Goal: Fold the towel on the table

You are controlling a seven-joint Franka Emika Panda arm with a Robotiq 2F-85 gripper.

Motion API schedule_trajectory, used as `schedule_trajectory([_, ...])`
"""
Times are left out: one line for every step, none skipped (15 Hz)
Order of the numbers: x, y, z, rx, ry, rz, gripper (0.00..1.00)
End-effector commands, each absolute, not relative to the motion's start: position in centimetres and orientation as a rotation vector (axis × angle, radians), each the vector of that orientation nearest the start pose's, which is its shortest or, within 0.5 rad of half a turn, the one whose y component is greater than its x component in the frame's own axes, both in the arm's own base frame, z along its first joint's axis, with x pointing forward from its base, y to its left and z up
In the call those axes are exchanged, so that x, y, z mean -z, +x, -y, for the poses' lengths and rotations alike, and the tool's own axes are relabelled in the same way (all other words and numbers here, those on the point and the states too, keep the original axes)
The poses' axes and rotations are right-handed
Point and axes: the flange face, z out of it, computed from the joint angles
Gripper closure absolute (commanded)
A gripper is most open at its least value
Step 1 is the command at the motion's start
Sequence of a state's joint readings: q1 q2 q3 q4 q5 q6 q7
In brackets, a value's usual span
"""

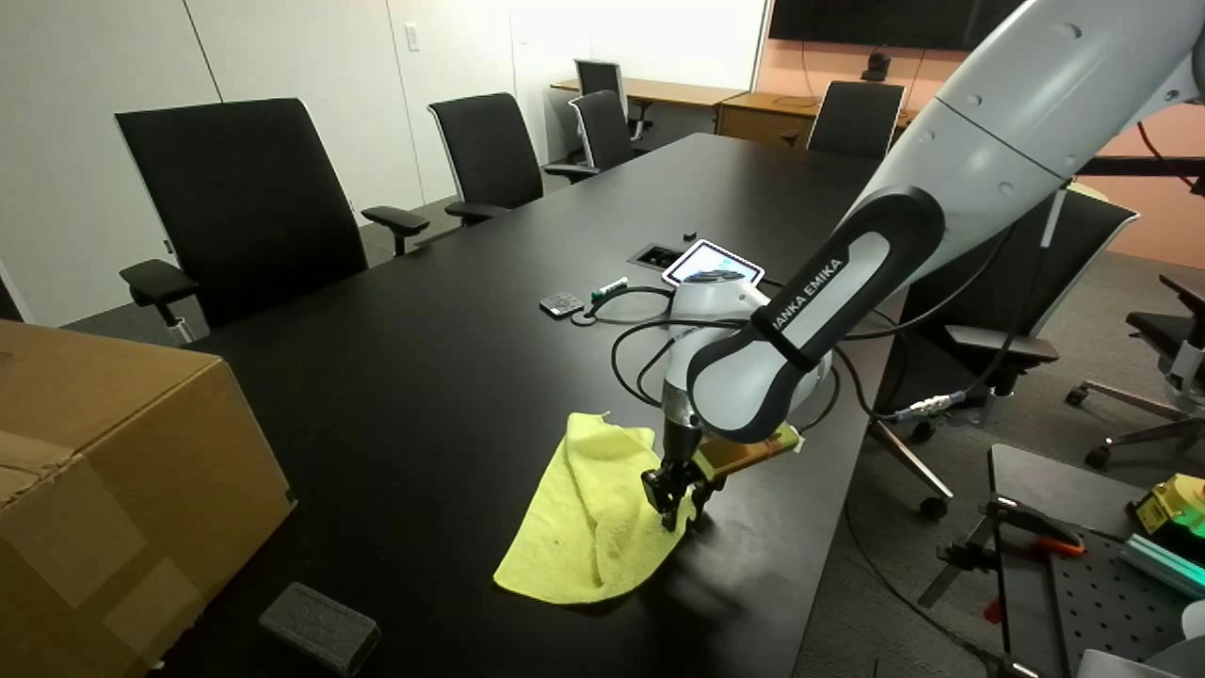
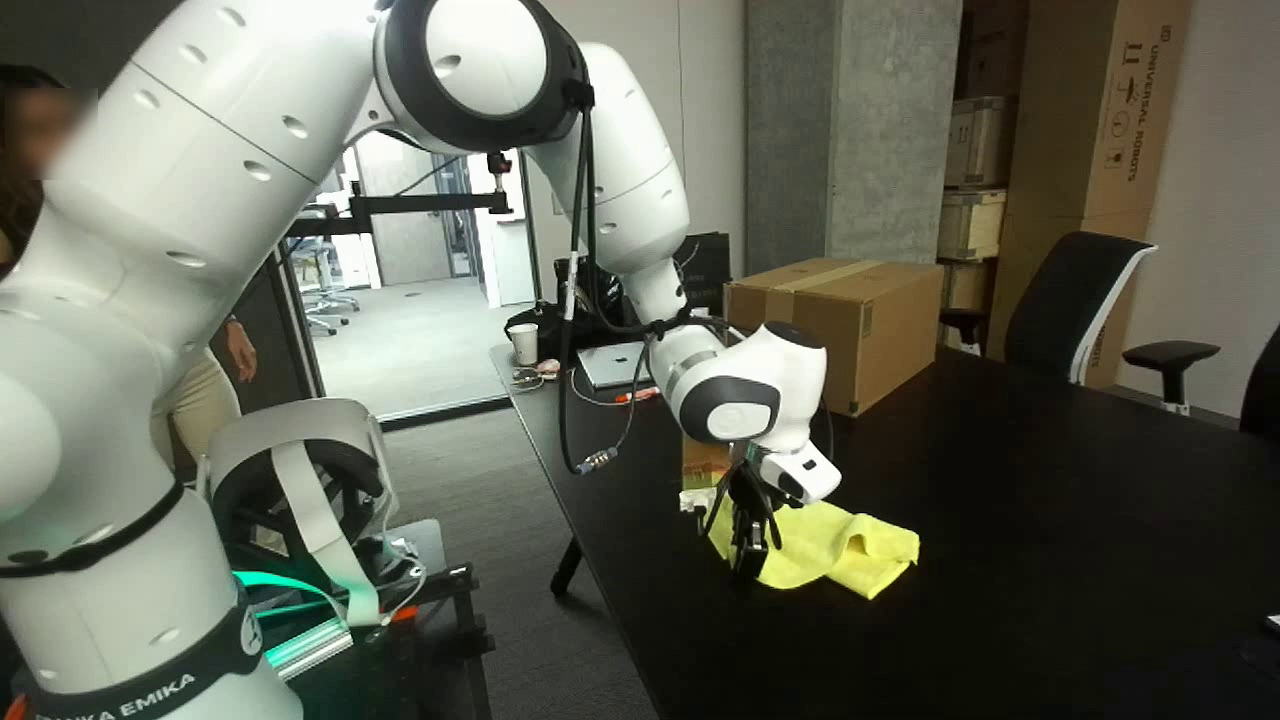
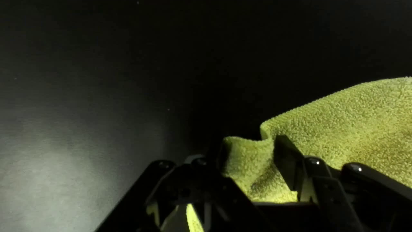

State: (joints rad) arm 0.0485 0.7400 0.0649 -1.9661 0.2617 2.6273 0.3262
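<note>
Near a long edge of the table [image 1: 452,395], the gripper [image 3: 251,151] was held, fingers parted, around puckered towel [image 1: 579,532], presumably so it could be gripped for folding.

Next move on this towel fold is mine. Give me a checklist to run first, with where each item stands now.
1. Black two-fingered gripper at an edge of the bright yellow-green terry towel: ok, seen in the wrist view.
2. Towel between the jaws: ok, they stand apart with the towel between them.
3. Firm pinch on the towel: cannot tell.
4. Towel smooth: not ok, creased in both exterior views.
5. Towel apart from the brown cardboard box: ok, glossy black table shows between them in an exterior view.
</note>
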Motion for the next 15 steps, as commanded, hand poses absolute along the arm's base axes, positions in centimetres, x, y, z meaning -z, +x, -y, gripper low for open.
schedule_trajectory([-9.7,59.2,-6.6,-0.149,-2.907,-0.698,0.8])
schedule_trajectory([-9.9,59.3,-6.7,-0.142,-2.905,-0.696,0.88])
schedule_trajectory([-9.9,59.4,-6.7,-0.14,-2.905,-0.697,0.92])
schedule_trajectory([-10.0,59.4,-6.8,-0.14,-2.904,-0.695,0.93])
schedule_trajectory([-10.1,59.4,-6.9,-0.138,-2.904,-0.693,0.95])
schedule_trajectory([-10.1,59.4,-7.0,-0.137,-2.903,-0.692,0.95])
schedule_trajectory([-10.1,59.5,-7.0,-0.135,-2.902,-0.691,0.92])
schedule_trajectory([-10.2,59.5,-7.1,-0.136,-2.902,-0.69,0.9])
schedule_trajectory([-10.2,59.5,-7.2,-0.132,-2.903,-0.687,0.9])
schedule_trajectory([-10.5,59.6,-7.3,-0.128,-2.904,-0.683,0.89])
schedule_trajectory([-10.9,59.7,-7.5,-0.122,-2.907,-0.677,0.9])
schedule_trajectory([-11.4,59.8,-7.8,-0.112,-2.913,-0.668,0.9])
schedule_trajectory([-12.0,60.0,-8.1,-0.1,-2.918,-0.658,0.9])
schedule_trajectory([-12.9,60.4,-8.6,-0.081,-2.929,-0.643,0.9])
schedule_trajectory([-13.7,60.8,-9.2,-0.063,-2.938,-0.625,0.9])
